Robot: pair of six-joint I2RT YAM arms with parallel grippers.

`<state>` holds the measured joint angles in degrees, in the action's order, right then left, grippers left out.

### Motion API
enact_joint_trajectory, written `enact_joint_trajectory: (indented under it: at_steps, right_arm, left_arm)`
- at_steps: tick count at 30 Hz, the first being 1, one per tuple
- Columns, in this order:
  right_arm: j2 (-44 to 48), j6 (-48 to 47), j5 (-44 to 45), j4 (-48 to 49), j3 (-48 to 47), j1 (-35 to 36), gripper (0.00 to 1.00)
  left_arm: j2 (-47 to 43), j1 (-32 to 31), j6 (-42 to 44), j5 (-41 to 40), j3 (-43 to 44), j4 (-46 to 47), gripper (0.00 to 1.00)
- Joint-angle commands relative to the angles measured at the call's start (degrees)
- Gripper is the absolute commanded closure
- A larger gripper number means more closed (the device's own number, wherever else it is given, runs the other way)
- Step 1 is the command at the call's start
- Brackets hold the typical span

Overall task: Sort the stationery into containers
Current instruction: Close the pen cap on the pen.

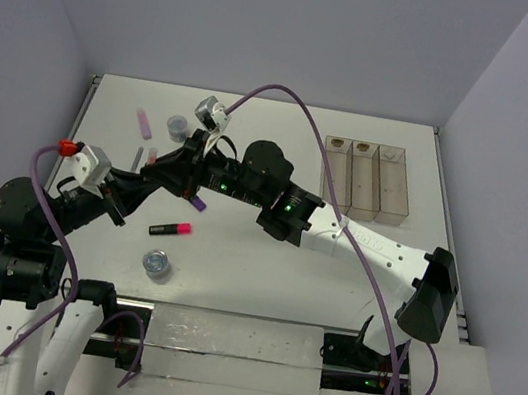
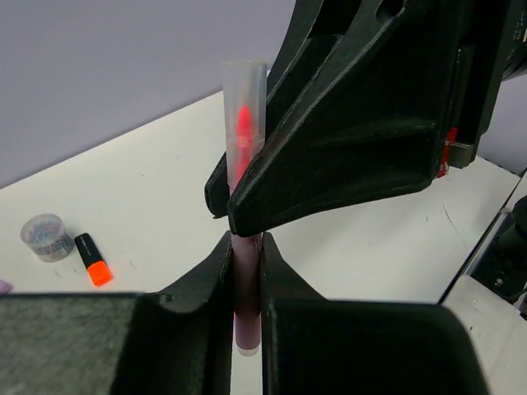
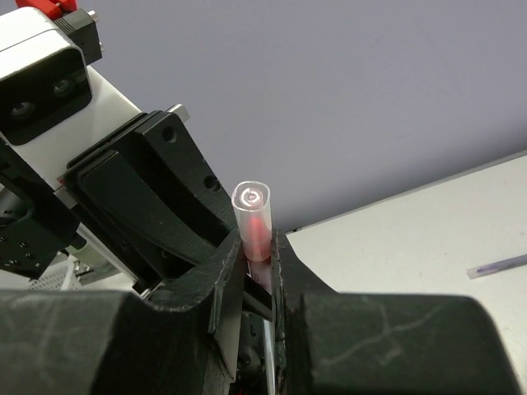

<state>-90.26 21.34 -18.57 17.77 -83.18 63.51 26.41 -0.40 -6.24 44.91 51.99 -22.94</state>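
Both grippers are shut on one pink pen with a clear cap, held above the table. In the left wrist view the pen [image 2: 244, 123] stands upright between my left gripper's [image 2: 245, 247] fingers, and the right gripper's black fingers [image 2: 354, 140] clamp it just above. In the right wrist view its cap [image 3: 254, 210] sticks out of my right gripper [image 3: 259, 247]. From the top the left gripper [image 1: 182, 190] and right gripper [image 1: 192, 158] meet left of centre, with a mauve pen end [image 1: 199, 203] showing. The three joined clear bins [image 1: 366, 179] stand at the back right.
On the table are a pink-ended black highlighter [image 1: 170, 230], a round pot [image 1: 157, 264], a second pot [image 1: 177, 125], a pale pink block [image 1: 142, 119] and thin sticks [image 1: 138, 155]. An orange-ended highlighter [image 2: 93, 260] lies beside a pot [image 2: 45, 237]. A thin stick [image 3: 498, 265] lies to the right in the right wrist view.
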Motion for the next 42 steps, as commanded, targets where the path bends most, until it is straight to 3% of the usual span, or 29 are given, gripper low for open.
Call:
enact_joint_trajectory:
  at_steps: [1, 2, 4, 7, 11, 14, 16, 18, 23, 30, 37, 38, 42]
  right_arm:
    - [0.98, 0.36, -3.89, 3.18, -0.05, 1.01, 0.81]
    - [1.1, 0.08, -4.16, 3.01, -0.05, 1.01, 0.62]
    - [1.61, -0.45, -4.23, 2.64, 0.21, 1.09, 0.41]
    - [3.39, -2.25, -3.52, 1.24, 0.03, 0.92, 0.27]
    - [4.62, -4.98, -1.76, -4.15, -4.18, 0.92, 0.25]
    - [5.28, -5.14, 2.02, -5.11, -5.67, 0.92, 0.31]
    - [5.06, -4.82, 5.67, -5.69, -6.52, 0.91, 0.41]
    - [3.9, -4.53, 8.52, -6.08, -8.0, 0.84, 0.41]
    - [-0.41, -2.82, 5.83, -6.96, -12.32, 0.83, 0.4]
    - [-3.21, -2.79, 5.72, -7.39, -15.07, 0.83, 0.56]
    - [-3.54, -2.11, 5.12, -6.83, -13.53, 0.85, 0.53]
    - [-3.6, -2.17, 5.12, -6.95, -13.34, 0.91, 0.55]
    - [-3.35, -1.48, 4.24, -6.39, -12.33, 0.92, 0.8]
  left_arm:
    - [0.17, 0.32, -1.35, -1.47, 0.13, 2.46, 1.0]
    - [0.06, 0.32, -1.84, -1.42, 0.13, 2.69, 1.0]
    - [-0.12, 0.32, -2.88, -1.4, 0.22, 3.29, 1.0]
    - [-0.15, 0.32, -5.28, -0.14, -0.07, 4.15, 1.0]
    - [-0.54, 0.65, -8.2, 0.53, -1.11, 4.88, 1.0]
    - [-0.76, 1.9, -9.28, 0.8, -1.54, 5.54, 1.0]
    - [-1.11, 1.99, -10.29, 1.56, -1.75, 5.8, 1.0]
    - [-1.37, 1.99, -10.17, 2.65, -2.07, 5.6, 1.0]
    - [-1.72, 1.99, -8.71, 2.46, -1.9, 4.57, 1.0]
    - [-1.77, 1.99, -8.91, 2.94, -2.24, 5.59, 1.0]
    - [-1.87, 1.99, -9.41, 3.02, -2.6, 6.49, 1.0]
    - [-1.81, 1.99, -9.41, 2.83, -2.6, 6.42, 1.0]
    - [-1.63, 1.99, -9.49, 2.71, -2.6, 6.59, 1.0]
